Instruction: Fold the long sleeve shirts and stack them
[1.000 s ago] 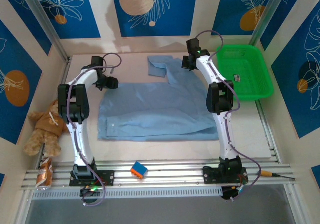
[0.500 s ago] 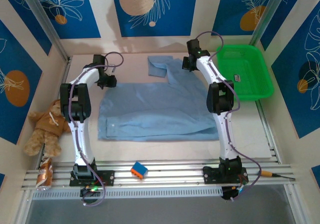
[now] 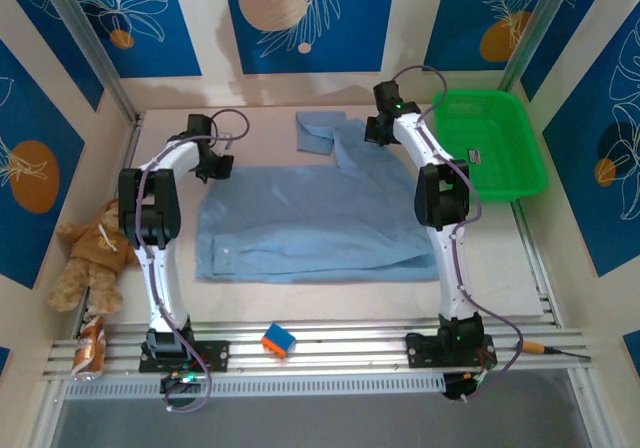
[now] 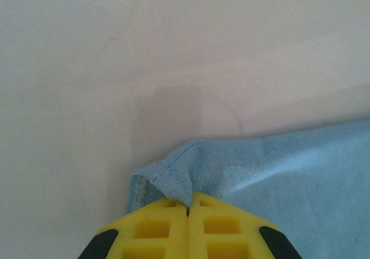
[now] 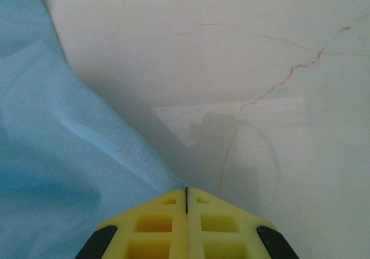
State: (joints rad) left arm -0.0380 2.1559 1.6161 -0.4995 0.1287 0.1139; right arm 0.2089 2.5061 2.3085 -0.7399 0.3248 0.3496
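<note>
No writing can be read in any view. A small dark label [image 3: 476, 156] sits on the floor of the green basket [image 3: 505, 128], its print too small to make out. The can [image 3: 90, 349] at the near left corner carries orange and white markings, too blurred to read.

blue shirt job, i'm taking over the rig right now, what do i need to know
The left gripper is shut on the far left corner of the shirt.
The right gripper is shut on the shirt's far right edge.
The shirt lies partly folded mid-table, one sleeve bunched at the far side.
Done: both far grips are made.
Left: the rest of the fold, already begun, then stacking.
</note>
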